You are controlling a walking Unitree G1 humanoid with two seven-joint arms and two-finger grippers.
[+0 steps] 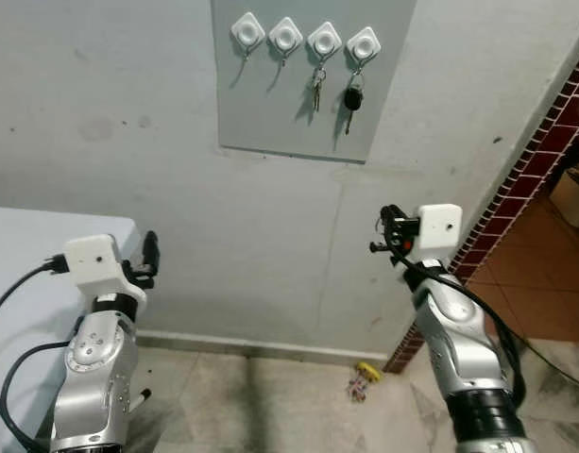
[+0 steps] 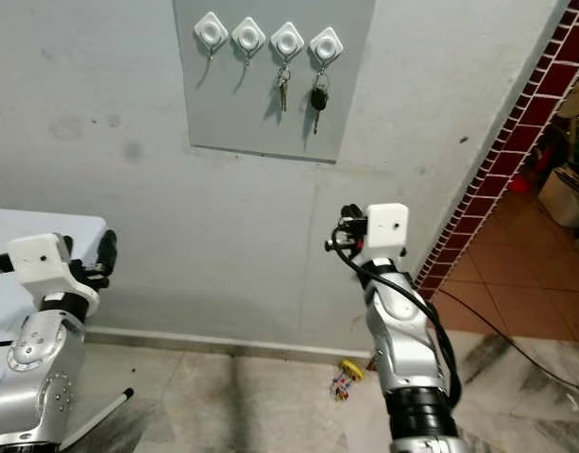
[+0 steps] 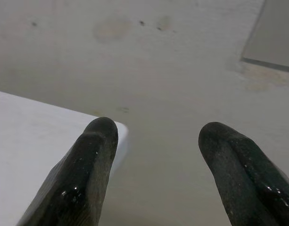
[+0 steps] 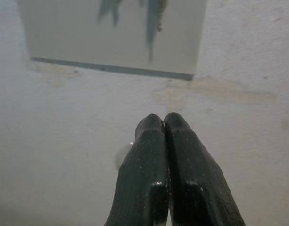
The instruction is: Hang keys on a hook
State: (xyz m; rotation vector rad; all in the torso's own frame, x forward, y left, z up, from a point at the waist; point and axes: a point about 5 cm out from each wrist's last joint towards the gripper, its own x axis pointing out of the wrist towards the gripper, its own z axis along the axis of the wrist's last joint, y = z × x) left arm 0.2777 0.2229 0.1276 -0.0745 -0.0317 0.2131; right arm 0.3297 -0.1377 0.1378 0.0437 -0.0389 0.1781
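Note:
A grey board [image 1: 308, 85] on the wall carries several white diamond-shaped hooks. A silver key [image 1: 317, 90] hangs from the third hook [image 1: 324, 41], and a black-headed car key [image 1: 351, 102] hangs from the fourth hook [image 1: 363, 44]. The two hooks on the left are bare. My right gripper [image 4: 163, 123] is raised below the board, well short of the keys, shut on a key ring. My left gripper [image 3: 156, 136] is held low at the left, open and empty, above a white table corner [image 3: 64, 136].
A white table [image 1: 34, 255] stands at my left against the grey wall. A red brick-tiled wall edge [image 1: 535, 160] runs down the right side. Small colourful objects [image 1: 363, 379] lie on the stone floor by the wall base.

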